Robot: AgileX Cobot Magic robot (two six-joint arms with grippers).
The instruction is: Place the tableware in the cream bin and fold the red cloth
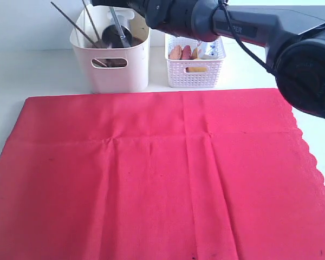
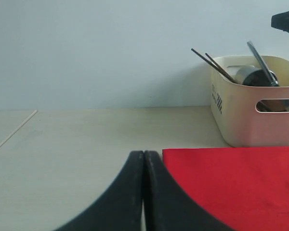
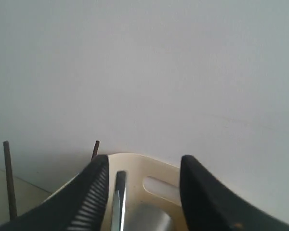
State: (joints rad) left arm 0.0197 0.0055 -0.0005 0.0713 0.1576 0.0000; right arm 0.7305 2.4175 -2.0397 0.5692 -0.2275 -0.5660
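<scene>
The cream bin (image 1: pixel 111 65) stands at the back of the table, beyond the flat red cloth (image 1: pixel 151 173). Its wall hides most of the tableware: only the chopsticks (image 1: pixel 70 21), the silver knife (image 1: pixel 119 27) and the steel cup (image 2: pixel 253 74) poke out. The right gripper (image 3: pixel 144 159) hangs just above, jaws apart either side of the knife's upper end, gripping nothing. The left gripper (image 2: pixel 143 155) is pressed closed and empty beside the cloth's corner.

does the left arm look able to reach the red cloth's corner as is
Probably yes: the left gripper sits just beside the corner of the red cloth, well above the table, with nothing between them. Its jaws are shut, so they would have to open first.
</scene>
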